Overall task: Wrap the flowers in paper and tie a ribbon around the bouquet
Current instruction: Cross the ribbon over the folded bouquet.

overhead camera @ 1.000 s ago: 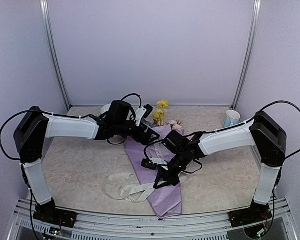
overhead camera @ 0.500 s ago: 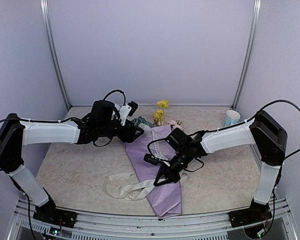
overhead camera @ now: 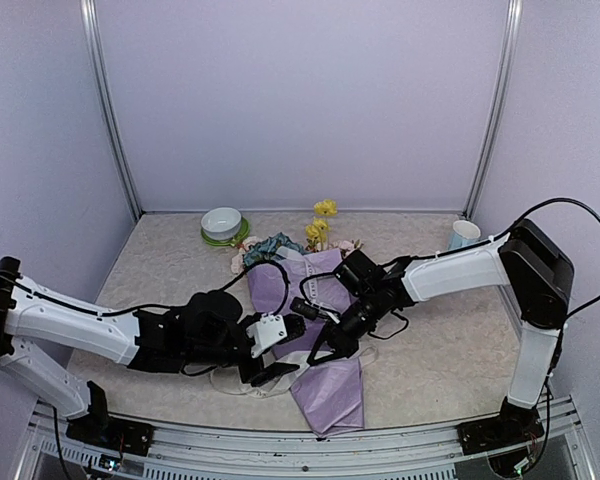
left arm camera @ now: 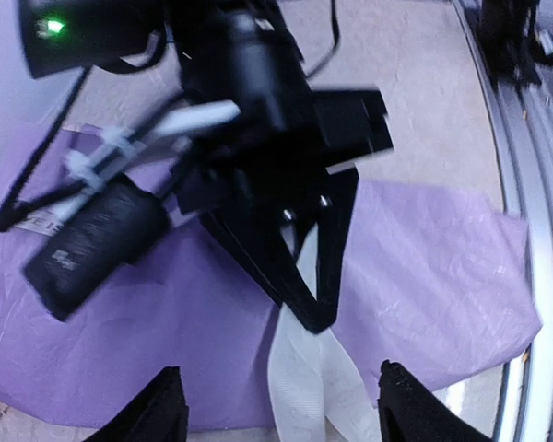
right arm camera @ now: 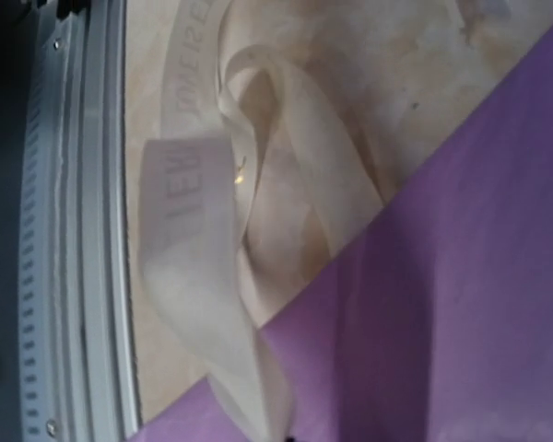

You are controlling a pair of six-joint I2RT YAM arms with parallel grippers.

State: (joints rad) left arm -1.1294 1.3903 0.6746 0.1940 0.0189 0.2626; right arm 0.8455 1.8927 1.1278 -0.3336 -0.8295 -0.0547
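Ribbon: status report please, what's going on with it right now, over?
Right end effector shut on the ribbon. Left end effector open, just short of it. Bouquet wrapped, untied. Nothing blocking.

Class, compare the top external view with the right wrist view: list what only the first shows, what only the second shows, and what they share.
Only the top external view: the flowers, a white-and-green bowl and a pale blue cup, all towards the back. Only the right wrist view: the printed lettering on the ribbon, seen close up. Both: the looped cream ribbon and the lilac paper.
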